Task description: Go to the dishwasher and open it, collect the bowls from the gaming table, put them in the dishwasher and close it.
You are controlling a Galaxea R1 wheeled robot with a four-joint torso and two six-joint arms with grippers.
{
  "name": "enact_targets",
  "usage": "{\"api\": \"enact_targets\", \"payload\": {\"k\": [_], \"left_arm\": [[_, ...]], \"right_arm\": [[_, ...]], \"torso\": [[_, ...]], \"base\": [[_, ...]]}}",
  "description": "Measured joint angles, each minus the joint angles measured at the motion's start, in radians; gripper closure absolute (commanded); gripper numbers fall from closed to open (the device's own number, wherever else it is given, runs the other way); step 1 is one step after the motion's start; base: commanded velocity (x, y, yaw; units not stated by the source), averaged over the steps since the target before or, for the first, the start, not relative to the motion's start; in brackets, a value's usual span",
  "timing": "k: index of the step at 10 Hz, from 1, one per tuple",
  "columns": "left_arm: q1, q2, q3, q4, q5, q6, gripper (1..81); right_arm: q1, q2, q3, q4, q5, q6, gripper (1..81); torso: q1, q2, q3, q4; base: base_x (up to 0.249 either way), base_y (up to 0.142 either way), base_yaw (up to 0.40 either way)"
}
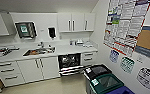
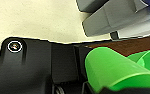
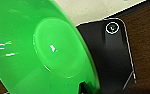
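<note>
A: Dishwasher (image 1: 69, 61)?
B: Open under the bench (image 1: 66, 50), rack out. Lime green bowl (image 3: 41, 50) by the right end effector; grip state, cannot tell. Approach squarely, bowl level

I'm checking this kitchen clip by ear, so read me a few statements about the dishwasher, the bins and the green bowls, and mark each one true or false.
1. The dishwasher stands open, with its dark racks showing. True.
2. The dishwasher sits to the left of the sink. False: in the head view it is to the sink's right, under the white counter.
3. A lime green bowl shows large in the right wrist view. True.
4. The green-lidded bin stands in front of the sink. False: it stands by the poster wall, to the right of the dishwasher.
5. The bowl in the left wrist view is orange. False: it is lime green.
</note>
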Motion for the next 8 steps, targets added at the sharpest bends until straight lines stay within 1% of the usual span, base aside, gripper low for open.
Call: {"api": "enact_targets", "payload": {"k": [2, 3, 5, 7, 8], "left_arm": [[0.0, 0.0, 0.0, 0.0, 0.0, 0.0, 81.1], [-0.001, 0.0, 0.0, 0.0, 0.0, 0.0, 81.1], [-0.009, -0.004, 0.0, 0.0, -0.005, 0.0, 81.1], [0.007, 0.002, 0.001, 0.0, -0.008, 0.0, 81.1], [0.009, -0.002, 0.001, 0.0, -0.006, 0.0, 81.1]], "right_arm": [[0.0, 0.001, 0.0, 0.0, 0.001, 0.0, 81.1], [0.0, 0.001, 0.0, 0.0, 0.001, 0.0, 81.1], [0.007, 0.009, 0.001, -0.002, 0.001, -0.001, 81.1], [-0.006, 0.0, -0.001, -0.003, 0.001, 0.001, 81.1], [-0.001, 0.0, -0.002, -0.003, 0.001, 0.0, 81.1]], "torso": [[0.0, 0.0, 0.0, 0.0], [0.0, 0.0, 0.0, 0.0], [0.002, 0.001, 0.0, 0.0], [0.0, 0.0, 0.0, 0.0], [0.0, 0.0, 0.0, 0.0]], "base": [[0.09, 0.0, 0.0], [0.0, 0.0, 0.0], [0.0, 0.071, 0.0], [0.0, 0.073, 0.0], [0.0, 0.0, 0.0]]}}
